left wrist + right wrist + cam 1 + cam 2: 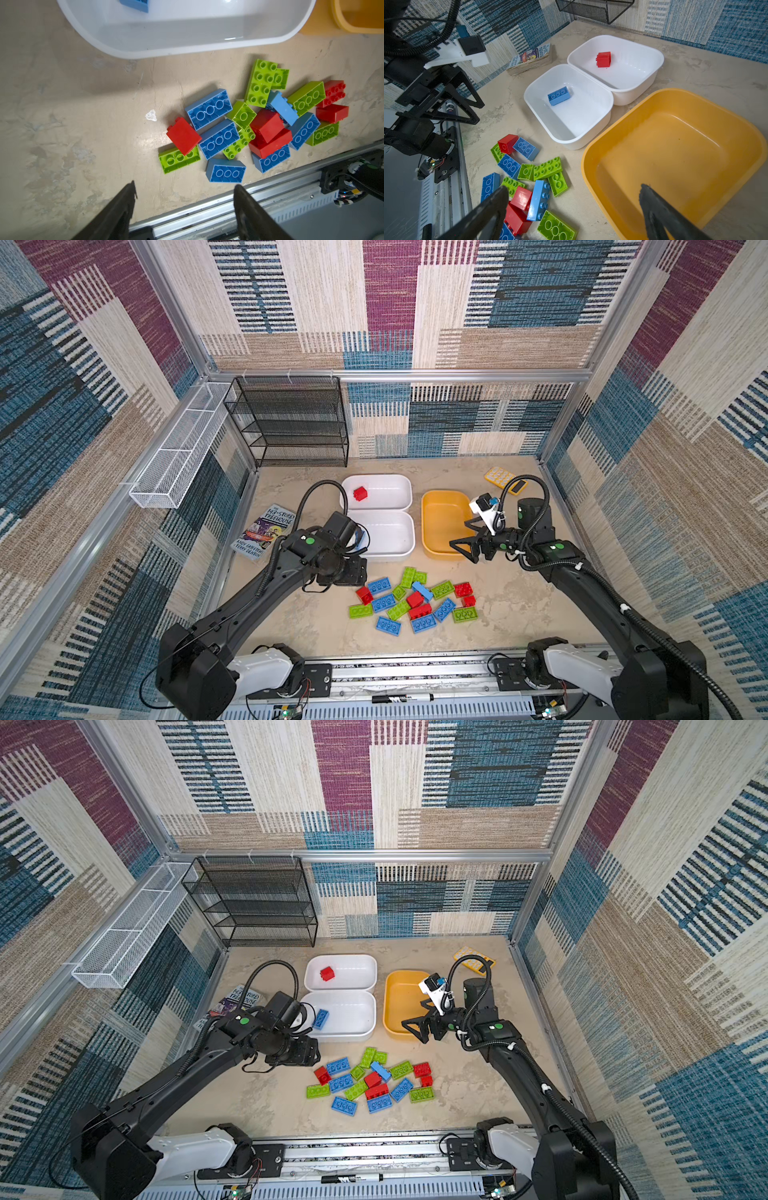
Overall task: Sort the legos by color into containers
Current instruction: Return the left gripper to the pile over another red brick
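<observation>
Both top views show us the legos (415,599) (372,1079) heaped by the desk's (299,614) front edge, the left wrist view our left gripper (185,185) spread empty near them, the right wrist view our right gripper (574,187) spread empty over the yellow container's (675,145) rim.

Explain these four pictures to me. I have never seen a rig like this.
Two black robot arms, the left arm and the right arm, stand at the near edge of a table. Two pictures look down from overhead and are almost alike. The other two come from cameras on the arms' wrists. On the table lie a pile of red, blue and green bricks and three tubs. The far white tub holds one red brick, and the near white tub holds one blue brick. The yellow tub is empty. Both arms' jaws stand open and hold nothing.
</observation>
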Motion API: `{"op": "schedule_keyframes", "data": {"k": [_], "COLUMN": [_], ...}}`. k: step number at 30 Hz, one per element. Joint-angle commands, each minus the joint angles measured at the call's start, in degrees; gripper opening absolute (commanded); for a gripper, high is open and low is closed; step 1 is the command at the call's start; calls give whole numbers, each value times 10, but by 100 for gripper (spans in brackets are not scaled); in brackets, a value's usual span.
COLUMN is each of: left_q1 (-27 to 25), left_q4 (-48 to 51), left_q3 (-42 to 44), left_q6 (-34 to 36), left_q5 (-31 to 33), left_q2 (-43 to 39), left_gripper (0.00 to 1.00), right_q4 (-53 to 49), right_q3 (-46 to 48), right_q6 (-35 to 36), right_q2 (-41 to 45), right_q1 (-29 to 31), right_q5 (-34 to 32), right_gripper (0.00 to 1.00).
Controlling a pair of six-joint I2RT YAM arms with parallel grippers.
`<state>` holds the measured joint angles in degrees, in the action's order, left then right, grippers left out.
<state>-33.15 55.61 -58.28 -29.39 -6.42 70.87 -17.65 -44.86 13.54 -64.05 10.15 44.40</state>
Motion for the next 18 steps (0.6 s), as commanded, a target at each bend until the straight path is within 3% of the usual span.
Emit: {"op": "schedule_keyframes", "data": {"k": [1, 12, 18], "left_q1": [-11, -56, -61], "left_q4": [-62, -122, -169], "left_q3": [29, 103, 112], "left_q6": [-96, -289, -295], "left_q5": [13, 108, 101], "left_q2": [1, 39, 78], "left_gripper": [76, 74, 72], "right_q4": [5, -5, -8], "right_q3": [-7, 1, 5], "right_q6": [8, 12, 17], "right_q2": [-3, 15, 13], "right_q1": [0, 0, 0], "right_q5": [7, 4, 9], "right_gripper": [99, 99, 99]}}
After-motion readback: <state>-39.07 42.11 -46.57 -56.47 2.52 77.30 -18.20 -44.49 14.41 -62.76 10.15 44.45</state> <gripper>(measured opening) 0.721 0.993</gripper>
